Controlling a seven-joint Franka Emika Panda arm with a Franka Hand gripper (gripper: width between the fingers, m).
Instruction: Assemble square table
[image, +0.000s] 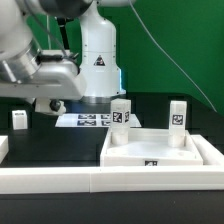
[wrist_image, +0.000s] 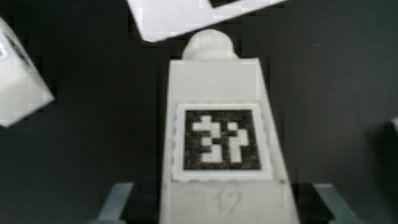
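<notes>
Jaws pinch a white plastic tagged leg post (wrist_image: 222, 130), one end cut off; at nine o'clock the exterior view blurs them

The exterior view sits low, near the level of the black table (image: 60, 145), just behind the white border rail (image: 50, 182), and faces across the scene to the robot base (image: 100, 60) and green backdrop (image: 175, 40). The wrist view looks along the fingers (wrist_image: 118, 203), very close on a leg post (wrist_image: 222, 120) that runs down the middle of its frame; both views share the black table
</notes>
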